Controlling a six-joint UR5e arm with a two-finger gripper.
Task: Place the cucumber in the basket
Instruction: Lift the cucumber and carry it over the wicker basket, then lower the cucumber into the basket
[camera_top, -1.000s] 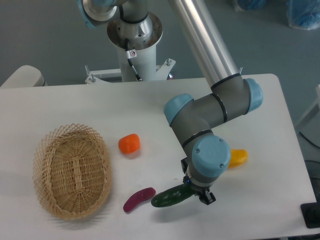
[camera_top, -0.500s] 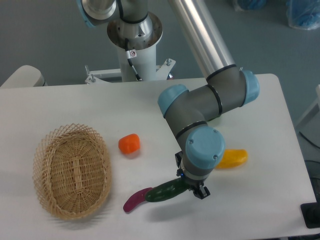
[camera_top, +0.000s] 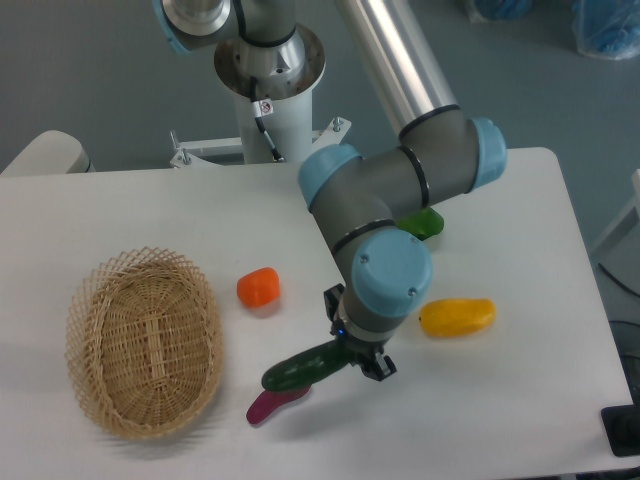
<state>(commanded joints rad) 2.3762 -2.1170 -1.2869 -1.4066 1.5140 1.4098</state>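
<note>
Cucumber (camera_top: 305, 366): dark green, glossy, gripped at its right end and carried above the worktop (camera_top: 520, 200), free end pointing left and slightly down. Long axis close to horizontal, tilted up toward the pincer. Partly overlapping, in this view, the purple eggplant-like piece (camera_top: 275, 405) lying just below and left of it; apparently raised above that piece, though contact cannot be ruled out.

Pincer (camera_top: 355, 358): closed on the cucumber's right end, jaws mostly hidden under the blue wrist cap, so only the clamped hold is plain.

Basket (camera_top: 145, 345): left of the cucumber, well apart, nothing inside, its long axis running roughly front to back, about crosswise to the cucumber's.

Judged from this: transport step, roughly midway; leftward travel remaining, with enough height needed to clear the open-weave rim.

Also near the cucumber: orange vegetable (camera_top: 259, 288) up and left, between it and the basket; yellow vegetable (camera_top: 457, 317) to the right; 1 green piece (camera_top: 422, 224) farther up, half hidden behind the arm.
</note>
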